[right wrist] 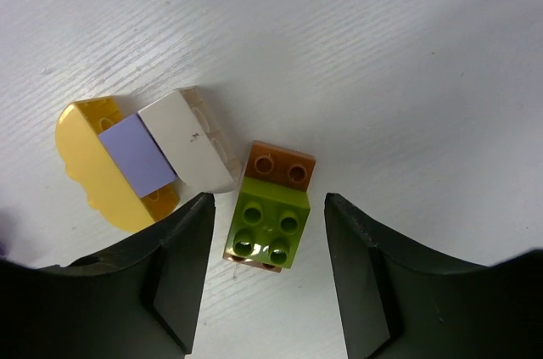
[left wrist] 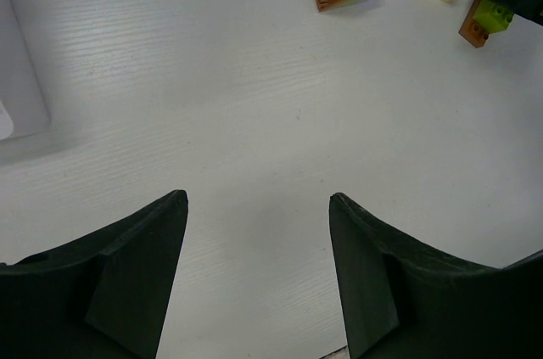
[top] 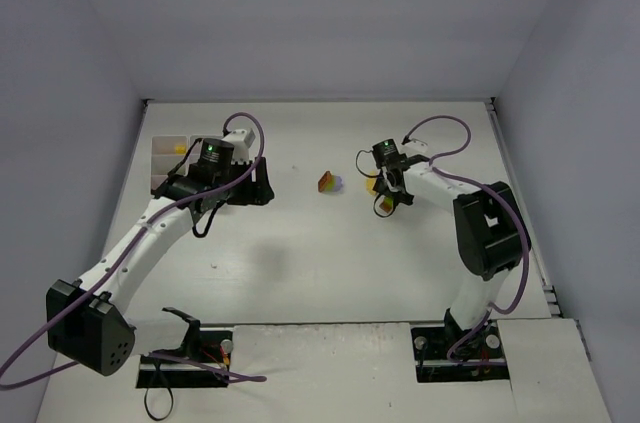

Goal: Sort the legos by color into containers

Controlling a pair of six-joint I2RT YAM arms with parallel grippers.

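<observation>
1. Top view: the white plastic six-compartment tray (top: 157,173) lies at the far left of the table (top: 300,273), partly hidden under the left arm. A yellow piece (top: 178,146) shows in one far compartment. The left tool (top: 256,186) hovers just right of the tray. A joined stack of brown-orange, green and pale lilac bricks lies on its side mid-table. The right tool (top: 385,200) is low over a small cluster further right, well apart from the tray.

2. Left wrist view: the left tool (left wrist: 254,199) stands wide and empty over bare table, with the tray's edge (left wrist: 17,79) at the left. It has no part in this grasp.

3. Right wrist view: the lime green two-by-two brick (right wrist: 270,223) is stacked on a brown-orange base brick (right wrist: 282,161).
   - The right tool (right wrist: 269,206) straddles the green brick. Its jaws are only a little wider than the brick and touch neither side, so nothing is held yet.
   - A white curved brick (right wrist: 191,138) lies just beside the stack, and a yellow rounded brick (right wrist: 81,151) carrying a lilac tile (right wrist: 136,151) is to its left.
   - The step in hand appears to be grasping the green brick. Centre the tool so both pads meet the flat sides together.
   - Keep the left-hand finger off the white brick.
   - The base brick will likely lift with the green one, so the two would need separating before sorting.
</observation>
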